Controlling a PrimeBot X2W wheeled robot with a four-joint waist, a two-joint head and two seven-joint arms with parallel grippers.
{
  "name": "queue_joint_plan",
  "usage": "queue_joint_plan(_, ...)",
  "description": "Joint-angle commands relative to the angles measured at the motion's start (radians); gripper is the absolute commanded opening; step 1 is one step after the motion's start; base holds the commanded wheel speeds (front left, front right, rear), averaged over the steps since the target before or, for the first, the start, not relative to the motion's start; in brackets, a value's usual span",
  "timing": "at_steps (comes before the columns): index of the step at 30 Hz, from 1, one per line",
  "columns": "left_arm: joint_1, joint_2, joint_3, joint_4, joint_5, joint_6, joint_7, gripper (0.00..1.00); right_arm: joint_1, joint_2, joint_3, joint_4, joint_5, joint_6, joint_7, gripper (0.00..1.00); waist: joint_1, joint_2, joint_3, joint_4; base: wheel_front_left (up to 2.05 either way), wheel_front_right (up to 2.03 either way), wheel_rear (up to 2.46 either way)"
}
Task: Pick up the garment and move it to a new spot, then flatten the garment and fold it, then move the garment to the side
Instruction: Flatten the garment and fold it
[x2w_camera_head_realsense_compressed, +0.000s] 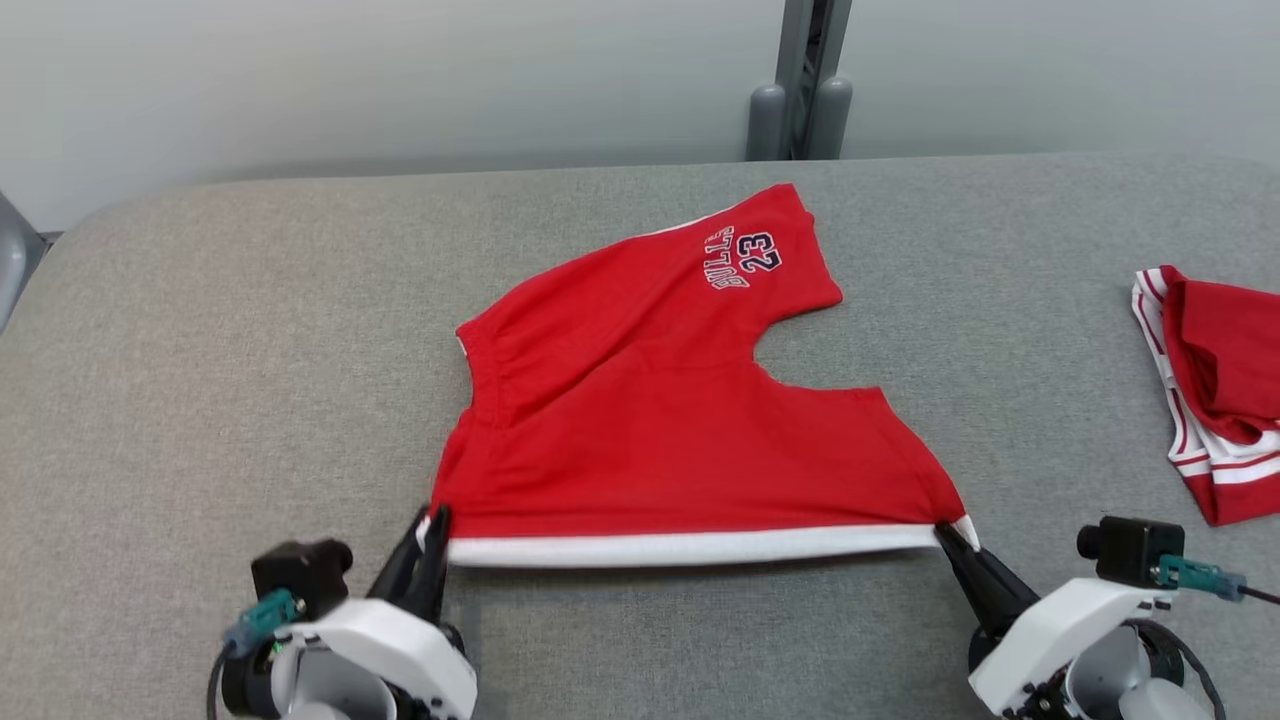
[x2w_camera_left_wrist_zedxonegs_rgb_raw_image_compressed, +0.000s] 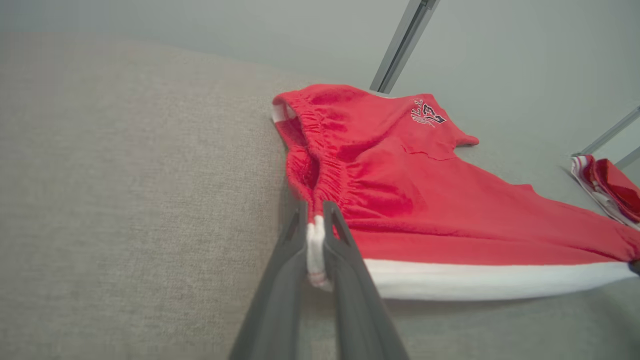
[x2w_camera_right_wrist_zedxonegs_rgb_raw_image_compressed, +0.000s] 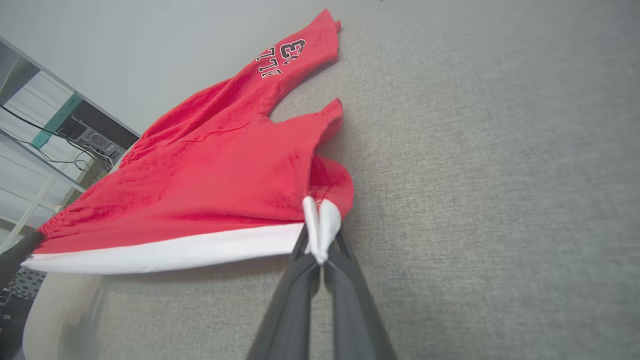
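Shorts (x2w_camera_head_realsense_compressed: 660, 430), red fuzzy knit, white band | left gripper (x2w_camera_head_realsense_compressed: 435, 516) pinches one band corner | right gripper (x2w_camera_head_realsense_compressed: 943, 531) pinches other

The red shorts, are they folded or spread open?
Spread, not folded: the red shorts lie open, both legs apart, white edge stretched between the left gripper and right gripper.

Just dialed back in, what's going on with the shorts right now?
Both end effectors are shut on the red shorts, which lie spread on the grey table. The left end effector pinches the near corner by the waistband. The right end effector pinches the near corner at the leg hem, and the white band is stretched between them. A second red and white garment sits off to the robot's right.
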Motion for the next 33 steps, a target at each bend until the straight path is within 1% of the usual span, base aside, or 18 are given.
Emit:
queue_joint_plan(1, 0.026, 0.021, 0.000, 0.001, 0.005, 0.013, 0.010, 0.00, 0.028, -0.024, -0.014, -0.011, -0.016, -0.003, 0.004, 0.00, 0.0000, 0.0000, -0.011, -0.006, 0.00, 0.00, 0.00)
queue_joint_plan(6, 0.089, 0.029, -0.019, -0.023, 0.006, 0.026, 0.029, 0.00, 0.082, -0.052, -0.028, -0.067, -0.031, -0.003, 0.048, 0.00, 0.0000, 0.0000, -0.025, -0.013, 0.00, 0.00, 0.00)
queue_joint_plan(9, 0.130, 0.033, -0.030, -0.050, -0.003, 0.030, 0.046, 0.00, 0.114, -0.076, -0.049, -0.103, -0.026, -0.004, 0.105, 0.00, 0.0000, 0.0000, -0.030, -0.015, 0.00, 0.00, 0.00)
queue_joint_plan(14, 0.198, 0.054, -0.040, -0.108, -0.007, 0.045, 0.068, 0.00, 0.173, -0.128, -0.096, -0.194, 0.011, -0.005, 0.236, 0.00, 0.0000, 0.0000, -0.032, -0.016, 0.00, 0.00, 0.00)
queue_joint_plan(19, 0.262, 0.072, -0.065, -0.176, -0.017, 0.041, 0.109, 0.00, 0.255, -0.167, -0.161, -0.300, 0.062, -0.005, 0.391, 0.00, 0.0000, 0.0000, -0.035, -0.009, 0.00, 0.00, 0.00)
queue_joint_plan(22, 0.299, 0.081, -0.071, -0.218, -0.031, 0.040, 0.127, 0.00, 0.303, -0.184, -0.194, -0.366, 0.073, -0.004, 0.479, 0.00, 0.0000, 0.0000, -0.037, -0.005, 0.00, 0.00, 0.00)
queue_joint_plan(26, 0.338, 0.091, -0.084, -0.275, -0.051, 0.031, 0.155, 0.00, 0.348, -0.187, -0.245, -0.451, 0.076, -0.004, 0.561, 0.00, 0.0000, 0.0000, -0.040, 0.001, 0.00, 0.00, 0.00)
queue_joint_plan(30, 0.336, 0.101, -0.078, -0.312, -0.064, 0.030, 0.171, 0.00, 0.348, -0.162, -0.298, -0.514, 0.058, -0.004, 0.593, 0.00, 0.0000, 0.0000, -0.039, 0.010, 0.00, 0.00, 0.00)
queue_joint_plan(33, 0.309, 0.096, -0.074, -0.365, -0.087, 0.026, 0.202, 0.00, 0.318, -0.141, -0.324, -0.561, 0.039, -0.004, 0.612, 0.00, 0.0000, 0.0000, -0.031, 0.021, 0.00, 0.00, 0.00)
